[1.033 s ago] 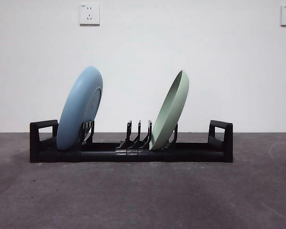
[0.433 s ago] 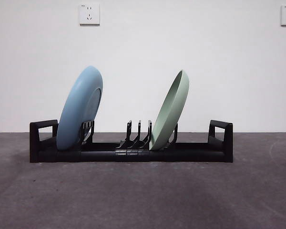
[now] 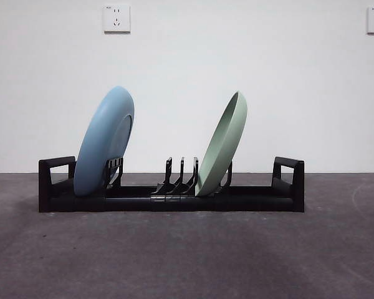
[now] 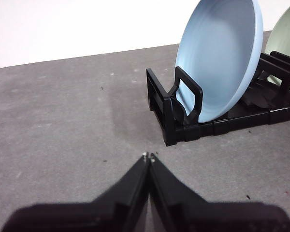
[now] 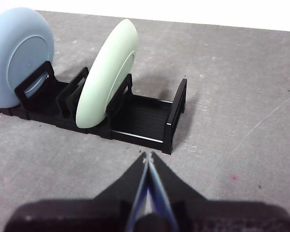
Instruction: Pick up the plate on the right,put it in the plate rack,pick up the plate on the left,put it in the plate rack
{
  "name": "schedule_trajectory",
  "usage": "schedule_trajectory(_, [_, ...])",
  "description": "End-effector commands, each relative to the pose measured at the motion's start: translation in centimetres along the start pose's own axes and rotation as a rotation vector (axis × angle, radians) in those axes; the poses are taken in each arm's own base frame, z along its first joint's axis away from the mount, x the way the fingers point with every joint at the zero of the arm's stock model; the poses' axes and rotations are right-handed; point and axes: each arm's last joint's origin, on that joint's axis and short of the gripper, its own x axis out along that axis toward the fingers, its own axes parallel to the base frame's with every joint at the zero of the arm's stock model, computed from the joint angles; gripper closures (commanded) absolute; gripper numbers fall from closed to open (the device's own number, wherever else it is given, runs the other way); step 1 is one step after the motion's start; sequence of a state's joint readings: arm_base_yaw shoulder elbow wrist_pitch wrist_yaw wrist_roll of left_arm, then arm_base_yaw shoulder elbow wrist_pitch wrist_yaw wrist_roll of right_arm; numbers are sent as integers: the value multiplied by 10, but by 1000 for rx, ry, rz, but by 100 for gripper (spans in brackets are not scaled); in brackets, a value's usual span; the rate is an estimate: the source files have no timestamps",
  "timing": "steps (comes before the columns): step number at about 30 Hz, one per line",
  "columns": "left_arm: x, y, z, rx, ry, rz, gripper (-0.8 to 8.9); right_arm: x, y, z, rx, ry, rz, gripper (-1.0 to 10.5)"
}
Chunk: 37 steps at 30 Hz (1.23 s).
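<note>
1. I find the plate rack point(image 3: 171, 193) lying long-axis across the grey surface point(image 3: 187, 255), one handle loop at 9 o'clock and one at 3 o'clock in the front view.
2. The blue plate point(image 3: 104, 142) stands on edge in the slots at the rack's 9 o'clock end, tilted toward 1 o'clock.
3. The green plate point(image 3: 222, 144) stands on edge just past the rack's middle toward 3 o'clock, with the same tilt. Three bare dividers sit between the two plates; they do not touch.
4. The left gripper point(image 4: 149, 157) shows its fingers pressed together, holding nothing, off the rack's blue-plate end and well apart from it.
5. The right gripper point(image 5: 148, 155) likewise has its fingers together and empty, off the rack's other end, nearer the green plate.
6. My judgement: both placements look complete. No plate remains on the surface, so no further grasp appears due; each arm stands clear of the rack.
</note>
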<state>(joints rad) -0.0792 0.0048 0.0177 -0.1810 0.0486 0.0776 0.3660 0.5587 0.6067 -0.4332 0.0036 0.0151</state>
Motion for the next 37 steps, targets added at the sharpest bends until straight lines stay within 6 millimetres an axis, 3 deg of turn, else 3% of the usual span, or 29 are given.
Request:
schedule_trajectory(1, [1, 0, -4, -7, 10, -2, 817, 1, 0, -2, 10, 3, -2, 941])
schedule_trajectory(5, [1, 0, -4, -7, 10, -2, 817, -2, 0, -3, 10, -6, -3, 941])
schedule_trajectory(8, [1, 0, -4, -7, 10, -2, 817, -19, -5, -3, -38, -83, -43, 941])
schedule_trajectory(13, [1, 0, -4, -7, 10, -2, 817, -36, -16, -34, -10, -245, -151, 941])
schedule_trajectory(17, [1, 0, -4, -7, 10, -2, 817, -22, -21, -71, -18, -347, -186, 941])
schedule_trajectory(24, [1, 0, -4, -7, 10, -2, 817, 6, -24, -113, 25, -307, -177, 941])
schedule_trajectory(29, [1, 0, -4, -7, 10, -3, 817, 16, -25, -130, 86, -251, -167, 941])
schedule_trajectory(37, [1, 0, -4, -7, 10, -3, 817, 17, -25, -134, 92, -216, -168, 941])
